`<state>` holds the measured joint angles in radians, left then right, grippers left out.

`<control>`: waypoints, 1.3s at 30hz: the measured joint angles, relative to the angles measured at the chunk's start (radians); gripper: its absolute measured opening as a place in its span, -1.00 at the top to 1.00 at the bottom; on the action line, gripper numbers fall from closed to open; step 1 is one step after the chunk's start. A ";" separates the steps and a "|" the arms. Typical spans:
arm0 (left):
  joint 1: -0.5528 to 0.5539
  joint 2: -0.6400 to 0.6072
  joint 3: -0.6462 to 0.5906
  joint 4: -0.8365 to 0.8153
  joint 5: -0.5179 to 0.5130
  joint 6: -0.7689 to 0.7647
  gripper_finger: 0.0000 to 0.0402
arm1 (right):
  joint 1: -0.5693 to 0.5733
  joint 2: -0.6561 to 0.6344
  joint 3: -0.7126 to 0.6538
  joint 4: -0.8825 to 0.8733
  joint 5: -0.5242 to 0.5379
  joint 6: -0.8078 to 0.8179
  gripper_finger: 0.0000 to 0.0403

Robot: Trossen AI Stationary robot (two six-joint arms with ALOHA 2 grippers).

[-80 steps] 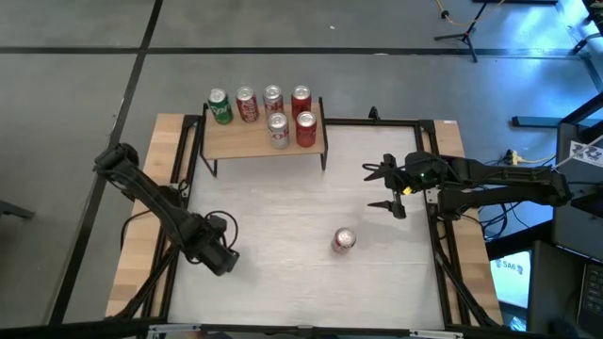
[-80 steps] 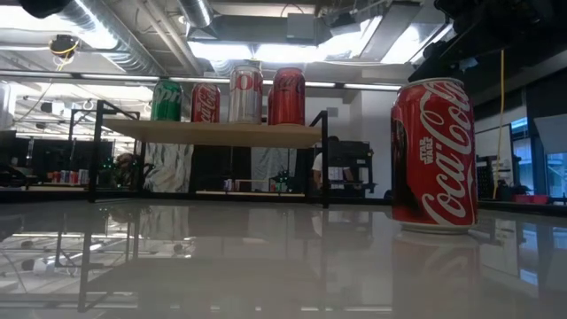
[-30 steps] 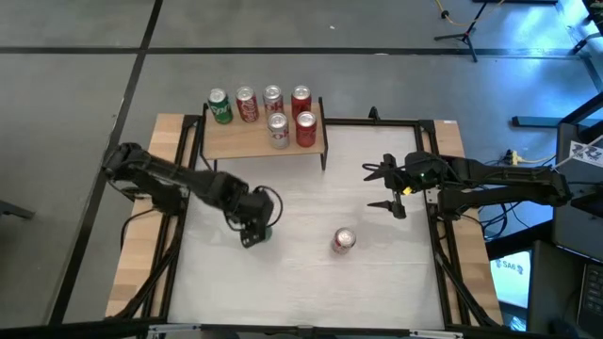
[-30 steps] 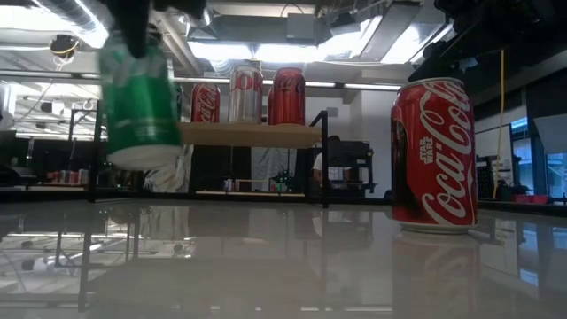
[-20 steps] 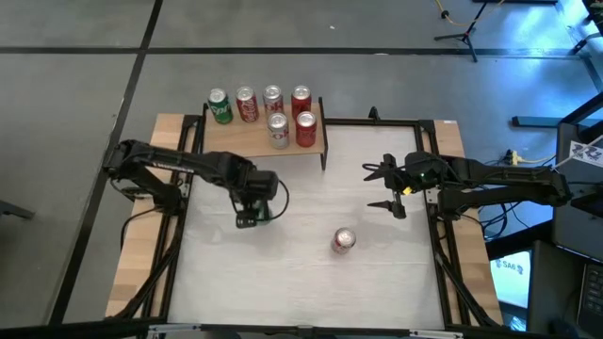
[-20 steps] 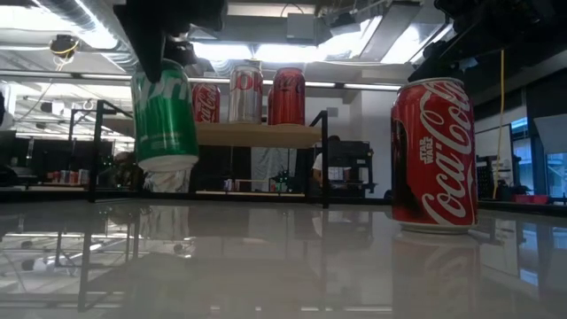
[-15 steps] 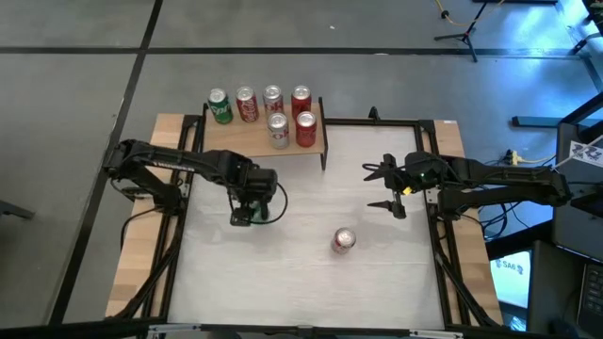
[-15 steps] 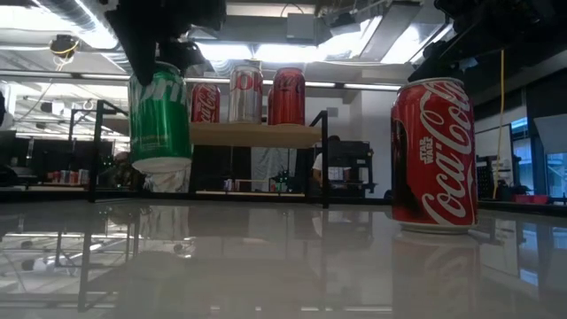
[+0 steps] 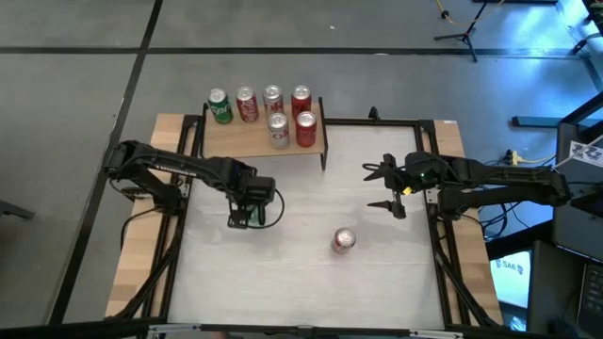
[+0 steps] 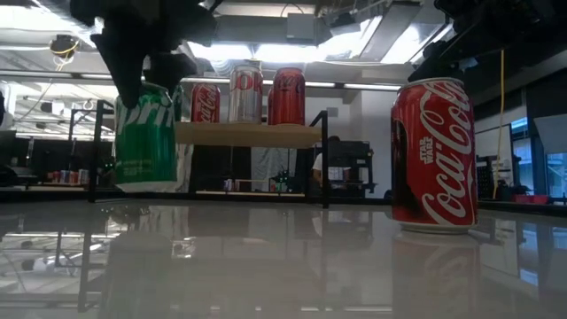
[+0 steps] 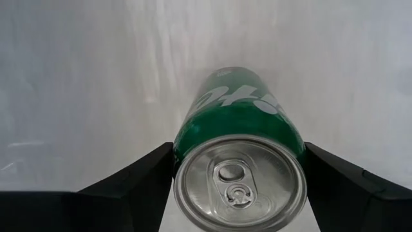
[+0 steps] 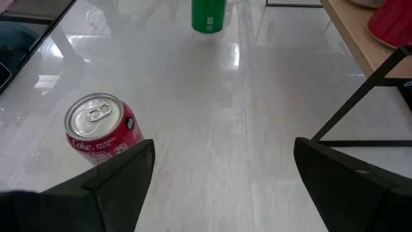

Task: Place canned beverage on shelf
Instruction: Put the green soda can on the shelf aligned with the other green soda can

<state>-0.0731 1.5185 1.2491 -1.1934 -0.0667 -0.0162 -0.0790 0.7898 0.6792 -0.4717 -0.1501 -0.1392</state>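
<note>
So, the big white table fills the middle of the high view, and at its far left edge stands the shelf, a light-wood board on thin black legs. Six cans sit on it: a green can at the far left, then three more in the back row and two in front towards the right end. In the low view the shelf shows level, with cans lined up on top.

Left arm now, reaching in from the table's left side to a spot just near of the shelf. The left gripper is down over a green Sprite can, fingers spread wide on either side of the can's body and touching it at both flanks in the wrist view, where the Sprite can is upright with its silver top facing up. In the low view the can's base looks to be in the air above the tabletop.

Right arm waits at the table's right side, the right gripper held above the surface with its fingers wide apart and nothing between them.

Smallest last: a red Coca-Cola can stands alone and upright on the table, near-centre, well apart from both grippers.
</note>
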 joint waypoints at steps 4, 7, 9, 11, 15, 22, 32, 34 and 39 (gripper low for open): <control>0.000 0.000 -0.029 0.011 -0.005 -0.001 -0.41 | 0.000 0.000 0.000 0.007 0.000 0.000 -0.81; 0.000 0.000 -0.052 0.011 -0.001 -0.002 -0.41 | 0.000 0.000 0.000 0.007 0.000 0.000 -0.81; 0.000 0.000 -0.063 0.013 -0.002 -0.002 -0.41 | 0.000 0.000 0.000 0.007 0.000 0.000 -0.81; 0.000 0.000 -0.069 0.020 -0.003 -0.002 -0.41 | 0.000 0.000 0.000 0.007 0.000 0.000 -0.81; 0.000 0.000 -0.071 0.048 -0.002 -0.002 -0.41 | 0.000 0.000 0.000 0.007 0.000 0.000 -0.81; 0.000 0.000 -0.071 0.098 0.006 -0.003 -0.48 | 0.000 0.000 0.000 0.007 0.000 0.000 -0.81; 0.000 0.000 -0.071 0.099 0.006 -0.003 -0.60 | 0.000 0.000 0.000 0.007 0.000 0.000 -0.81; 0.000 0.000 -0.071 0.099 0.006 -0.005 -0.60 | 0.000 0.000 0.000 0.007 0.000 0.000 -0.81; 0.000 0.000 -0.071 0.099 0.006 -0.035 -0.60 | 0.000 0.000 0.000 0.007 0.000 0.000 -0.81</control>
<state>-0.0731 1.5185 1.1778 -1.0946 -0.0612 -0.0508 -0.0789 0.7898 0.6792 -0.4652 -0.1501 -0.1390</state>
